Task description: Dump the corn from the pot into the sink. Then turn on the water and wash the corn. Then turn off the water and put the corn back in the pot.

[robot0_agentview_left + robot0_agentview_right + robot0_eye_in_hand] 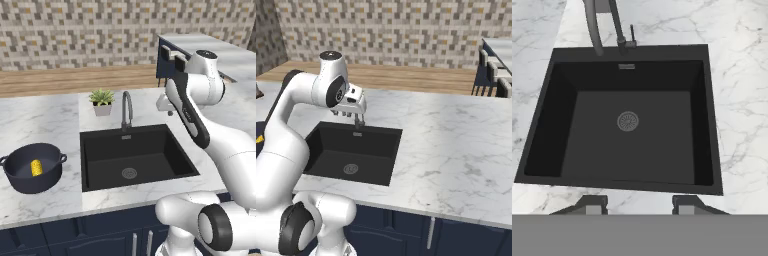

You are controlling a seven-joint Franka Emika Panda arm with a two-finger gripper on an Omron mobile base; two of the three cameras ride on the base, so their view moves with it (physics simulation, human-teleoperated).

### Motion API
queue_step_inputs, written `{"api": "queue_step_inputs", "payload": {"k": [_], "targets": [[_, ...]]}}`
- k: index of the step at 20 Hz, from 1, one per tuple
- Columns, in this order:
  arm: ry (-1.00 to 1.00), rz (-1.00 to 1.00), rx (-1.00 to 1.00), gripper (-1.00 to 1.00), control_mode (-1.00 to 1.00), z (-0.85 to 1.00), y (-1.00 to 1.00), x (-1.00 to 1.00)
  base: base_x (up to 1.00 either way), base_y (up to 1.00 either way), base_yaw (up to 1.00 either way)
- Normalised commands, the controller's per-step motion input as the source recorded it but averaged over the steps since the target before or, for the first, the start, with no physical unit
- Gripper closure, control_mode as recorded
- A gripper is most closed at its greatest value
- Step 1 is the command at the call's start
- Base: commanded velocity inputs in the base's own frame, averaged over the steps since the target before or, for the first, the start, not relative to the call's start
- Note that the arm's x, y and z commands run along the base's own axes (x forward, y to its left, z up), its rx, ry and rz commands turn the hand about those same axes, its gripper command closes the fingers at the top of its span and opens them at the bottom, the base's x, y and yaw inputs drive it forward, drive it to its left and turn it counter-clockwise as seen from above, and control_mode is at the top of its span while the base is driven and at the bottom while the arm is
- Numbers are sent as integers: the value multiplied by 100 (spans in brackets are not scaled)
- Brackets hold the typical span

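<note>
Gripper [639, 202] jaws stand apart, holding nothing, poised above the sink [628, 165], whose basin contains only its drain [627, 121]. Faucet [599, 25] stands at the basin's 12 o'clock rim. The corn [36, 168] lies inside the pot [33, 186], on the counter [35, 120] at the sink's 9 o'clock.

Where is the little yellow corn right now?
The corn is lying inside the dark pot, which stands on the marble counter to the left of the black sink in the left base view.
</note>
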Motion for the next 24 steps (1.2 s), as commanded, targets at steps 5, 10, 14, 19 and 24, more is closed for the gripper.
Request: {"api": "queue_step_inputs", "payload": {"k": [5, 10, 14, 19, 24], "targets": [[1, 0, 0, -100, -100, -1, 15, -12, 0, 0, 0], [13, 0, -3, -100, -100, 0, 72, -3, 0, 0, 0], [11, 0, -1, -100, -100, -5, 91, 0, 0, 0, 0], [9, 0, 0, -100, -100, -18, 85, 0, 0, 0, 0], [4, 0, 0, -100, -100, -43, 80, 0, 0, 0, 0]]}}
